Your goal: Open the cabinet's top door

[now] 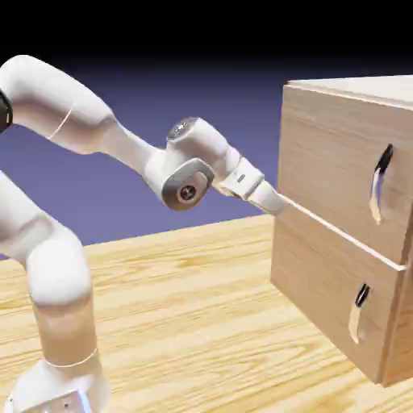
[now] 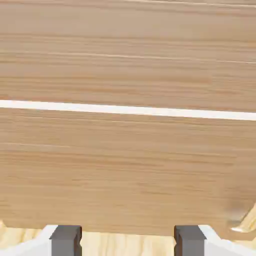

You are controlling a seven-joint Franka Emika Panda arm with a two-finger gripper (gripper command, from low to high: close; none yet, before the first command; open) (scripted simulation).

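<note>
The robot arm is big and white. In the exterior view it comes in from the left side, bends, and reaches over toward the cabinet on the right. Its lower part stands up from the bottom left corner. The upper part slopes down to a round joint, and from there the hand points to the right and a little down. The end of the hand is near the left edge of the cabinet's front, by the pale line between the two doors. I cannot tell if it touches the wood.

The gripper is spread wide, with a big space between its two grey tips. Nothing is pinched in it. The hand view looks at brown wood with a white line across it, and a bit of the table shows at the bottom.

The top door is the upper, bigger one, and it looks shut. Its curved handle is well apart from the hand, over to the right. The lower door is under it, with a smaller handle.
</note>
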